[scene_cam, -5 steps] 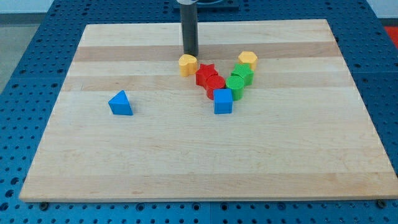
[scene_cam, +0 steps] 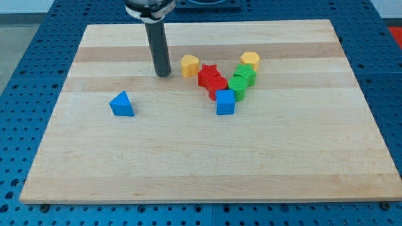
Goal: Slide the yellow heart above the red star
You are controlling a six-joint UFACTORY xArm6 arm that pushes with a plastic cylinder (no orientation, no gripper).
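No claw, just my tip left of yellow plastic heart; rightward push risks nudging red plastic star.

1. A pale wooden board lay on a blue perforated bench.
2. A blue triangle sat alone toward the view's left.
3. Clustered right of centre: yellow heart, red star, another red block, blue cube, two green blocks, another yellow block.
4. My tip rested left of the heart.

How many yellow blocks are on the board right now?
2. The yellow heart sits just left of the red star; the other yellow block is at the cluster's top right. None look hidden.
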